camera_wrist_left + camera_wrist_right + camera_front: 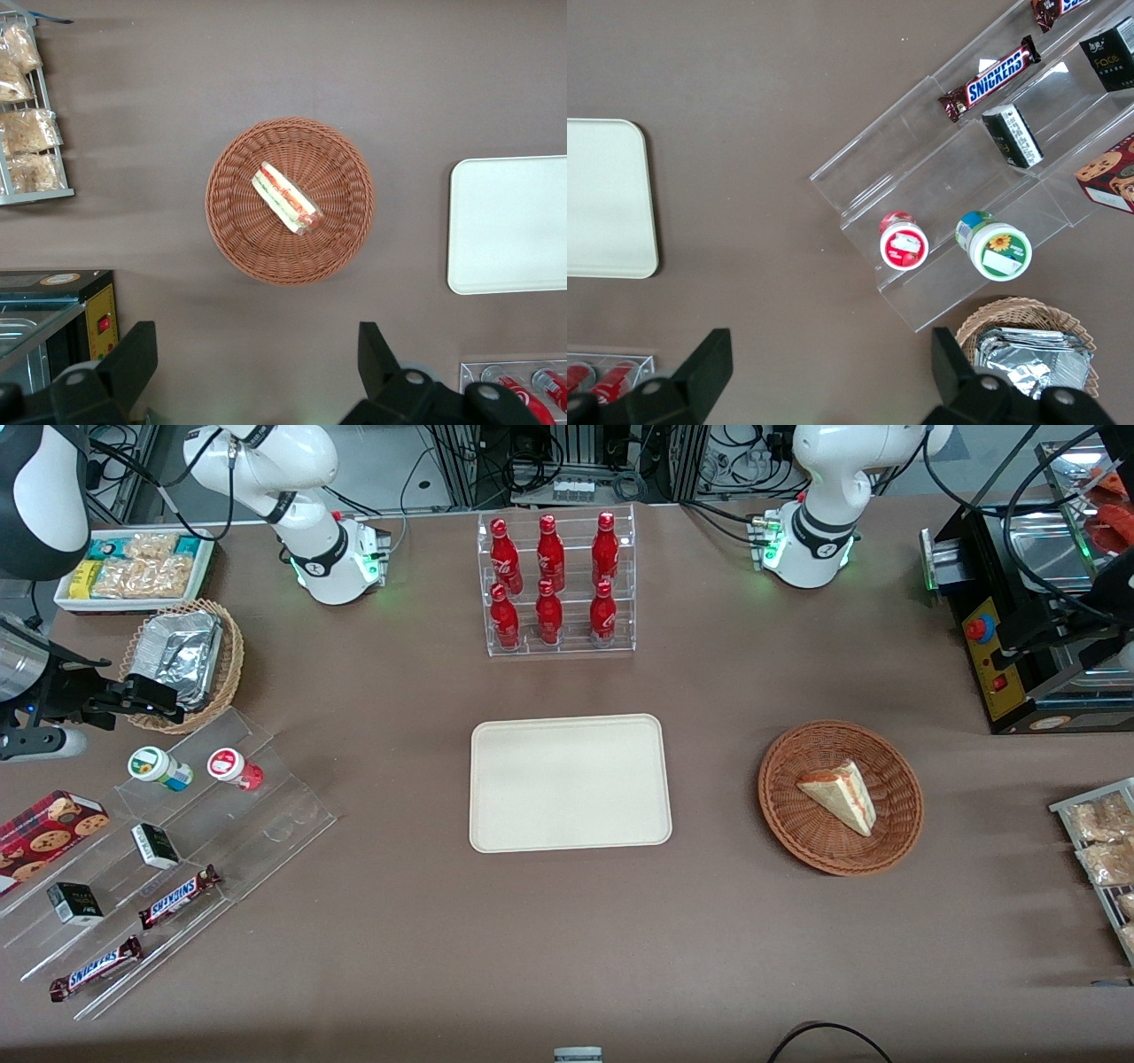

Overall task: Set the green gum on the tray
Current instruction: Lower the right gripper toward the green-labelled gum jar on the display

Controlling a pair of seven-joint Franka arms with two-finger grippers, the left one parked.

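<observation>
So my gripper is hanging out at the working arm's end of the table, up above the foil basket and just short of the acrylic stand. Jaws are spread wide with nothing between them, which you can see from the wrist view, where both fingers stick out well apart.

The gum stands upright on the top step of the stand, white lid with the green and orange label facing up. Right beside it, near but not touching, is the red bottle, so I'd guess I need to come down clean on the gum and not bump its neighbour. The stepped shelves are there to show the goods off, which also leaves the lids easy to reach from above. Lower steps hold dark boxes and Snickers bars.

Moving along, the tray sits flat mid-table, bare, well apart from the stand. Nothing lies between them, so the carry looks easy. Farther from the camera is the cola rack.

Nothing grabbed yet, the task has barely begun.
</observation>
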